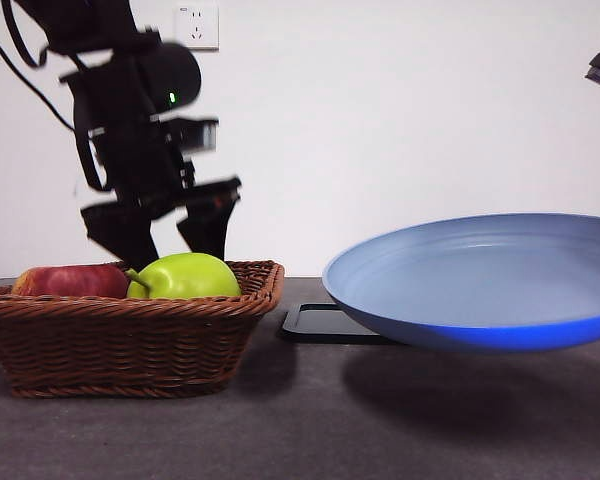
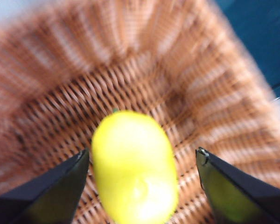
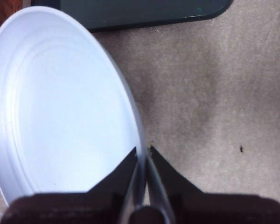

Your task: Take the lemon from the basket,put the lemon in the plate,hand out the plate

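Front view: left gripper (image 1: 170,240) hangs over the brown wicker basket (image 1: 130,335) at nine o'clock; the light blue round plate (image 1: 480,285) floats above the grey worktop (image 1: 310,420) at three o'clock.

Left wrist view: jaws spread wide around the small yellow lemon (image 2: 134,168), not touching it.

Right wrist view: right gripper (image 3: 142,156) has its jaws clamped on the plate's rim.

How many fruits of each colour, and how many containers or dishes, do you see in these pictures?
Small yellow lemon: 1
Large bright green fruit: 1
Red apple: 1
Brown woven wicker basket: 1
Wide light blue plate: 1
Flat black tray: 1
Total: 6

Woven wicker basket (image 1: 130,330), matte smooth plate (image 1: 480,285), glossy lemon (image 2: 134,168).
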{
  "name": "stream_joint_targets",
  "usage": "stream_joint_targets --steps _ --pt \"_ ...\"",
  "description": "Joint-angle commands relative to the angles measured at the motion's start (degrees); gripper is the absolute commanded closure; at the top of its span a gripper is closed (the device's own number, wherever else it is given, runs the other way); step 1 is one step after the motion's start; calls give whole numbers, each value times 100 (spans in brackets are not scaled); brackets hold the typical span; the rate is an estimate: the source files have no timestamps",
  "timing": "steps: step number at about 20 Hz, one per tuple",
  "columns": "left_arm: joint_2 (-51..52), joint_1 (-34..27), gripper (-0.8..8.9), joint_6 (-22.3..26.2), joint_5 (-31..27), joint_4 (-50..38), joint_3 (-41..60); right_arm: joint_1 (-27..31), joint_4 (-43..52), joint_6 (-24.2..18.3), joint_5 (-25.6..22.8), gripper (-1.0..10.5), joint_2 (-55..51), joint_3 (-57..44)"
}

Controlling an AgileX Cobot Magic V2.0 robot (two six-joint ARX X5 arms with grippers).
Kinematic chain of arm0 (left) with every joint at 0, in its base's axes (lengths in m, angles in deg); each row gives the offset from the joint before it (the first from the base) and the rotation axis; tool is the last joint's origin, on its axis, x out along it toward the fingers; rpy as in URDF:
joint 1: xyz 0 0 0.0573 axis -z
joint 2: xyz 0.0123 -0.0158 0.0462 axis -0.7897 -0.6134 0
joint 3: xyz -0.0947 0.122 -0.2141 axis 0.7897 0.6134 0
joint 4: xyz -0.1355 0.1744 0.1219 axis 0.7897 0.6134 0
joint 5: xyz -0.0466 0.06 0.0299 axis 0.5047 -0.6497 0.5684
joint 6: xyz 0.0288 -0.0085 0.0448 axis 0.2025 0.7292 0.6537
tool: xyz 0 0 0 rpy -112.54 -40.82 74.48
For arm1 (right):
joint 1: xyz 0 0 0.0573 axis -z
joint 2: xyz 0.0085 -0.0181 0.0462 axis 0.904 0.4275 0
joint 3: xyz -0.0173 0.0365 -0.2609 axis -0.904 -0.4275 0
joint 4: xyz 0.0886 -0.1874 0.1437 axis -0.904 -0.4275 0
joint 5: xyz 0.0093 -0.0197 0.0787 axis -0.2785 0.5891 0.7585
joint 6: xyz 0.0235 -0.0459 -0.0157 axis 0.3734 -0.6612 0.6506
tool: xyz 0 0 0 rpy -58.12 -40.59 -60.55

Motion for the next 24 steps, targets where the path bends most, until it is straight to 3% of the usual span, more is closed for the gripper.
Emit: stream_joint_targets --steps 1,4,7,13,17,18,19,22,24 --pt "-315 66 416 72 -13 -7 -103 -17 70 -42 7 943 22 52" --pt "-387 70 421 92 -17 -61 -103 -17 70 -42 7 943 22 52" --pt "-387 59 596 92 -15 -22 -109 -17 72 -42 4 943 24 50" --pt "177 44 611 92 94 992 -1137 -17 101 -39 15 943 31 50" --pt "772 647 611 -85 1574 1196 -1679 -20 101 85 85 943 66 50" --pt "826 1449 611 -76 1635 1257 -1679 -17 153 114 487 943 229 50" --pt "815 1821 611 -33 1563 1239 -1679 -17 160 114 608 943 323 50" --pt "673 2914 609 133 262 997 -1679 -7 205 111 776 943 568 52" --pt "535 3362 609 177 -251 933 -1676 -7 251 109 780 943 579 52"
